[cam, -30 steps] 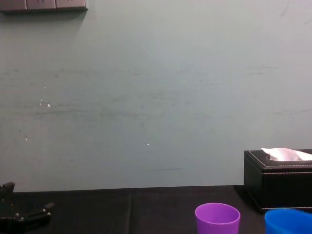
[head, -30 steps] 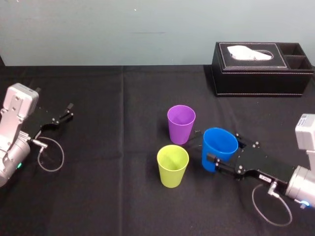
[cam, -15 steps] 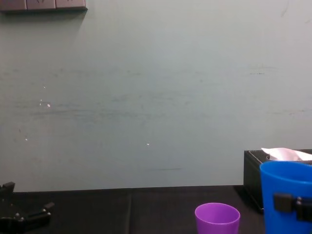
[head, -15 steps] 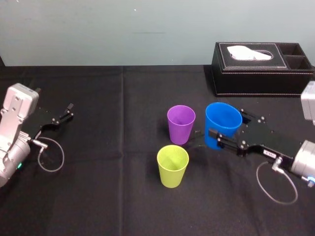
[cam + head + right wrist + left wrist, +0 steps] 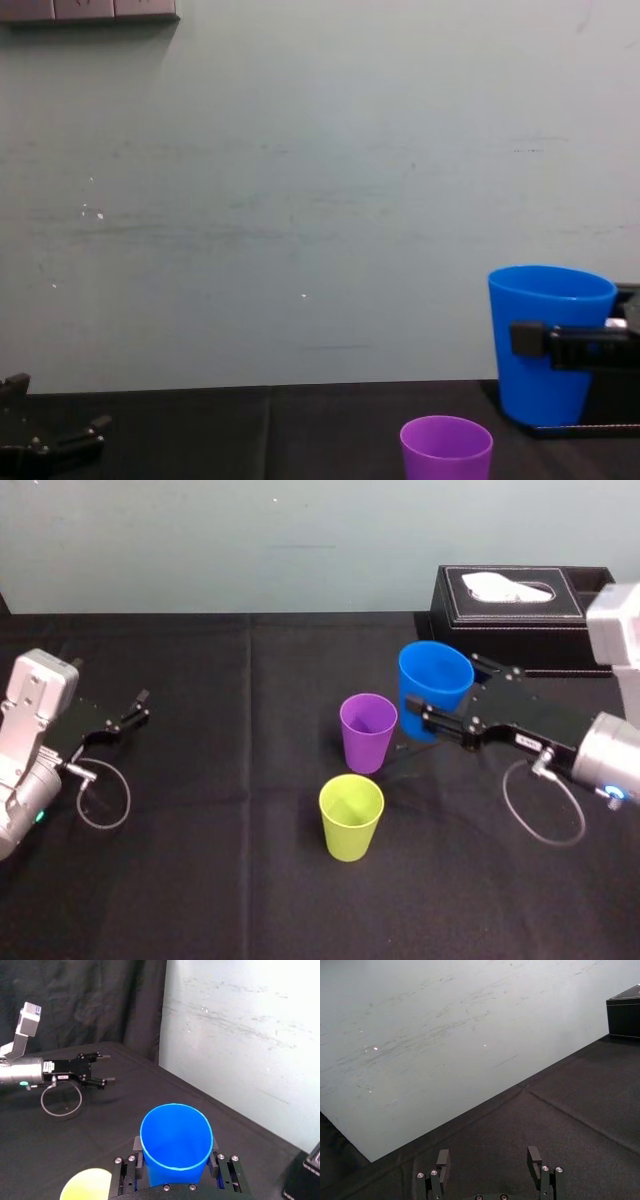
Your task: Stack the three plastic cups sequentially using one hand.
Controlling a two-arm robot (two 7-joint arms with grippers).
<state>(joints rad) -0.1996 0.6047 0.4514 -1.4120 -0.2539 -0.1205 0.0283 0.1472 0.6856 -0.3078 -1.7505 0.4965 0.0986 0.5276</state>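
My right gripper (image 5: 430, 712) is shut on the bright blue cup (image 5: 432, 688), holding it upright in the air, up and to the right of the purple cup (image 5: 367, 730). From the chest the blue cup (image 5: 549, 340) hangs well above the purple cup (image 5: 446, 448), with a black finger (image 5: 535, 337) across its side. The right wrist view shows the blue cup (image 5: 175, 1144) between both fingers and the yellow-green cup (image 5: 87, 1185) below. The yellow-green cup (image 5: 350, 815) stands on the black table in front of the purple one. My left gripper (image 5: 138, 706) rests open at the far left, fingers (image 5: 442, 1160) apart.
A black leather tissue box (image 5: 530, 605) stands at the back right, just behind the raised cup. A black cloth covers the table (image 5: 220, 880). A cable loop (image 5: 103, 795) lies by the left arm. A pale wall rises behind the table.
My right gripper has lifted the blue cup off the table and carried it up and forward. The left arm and the other two cups stayed put.
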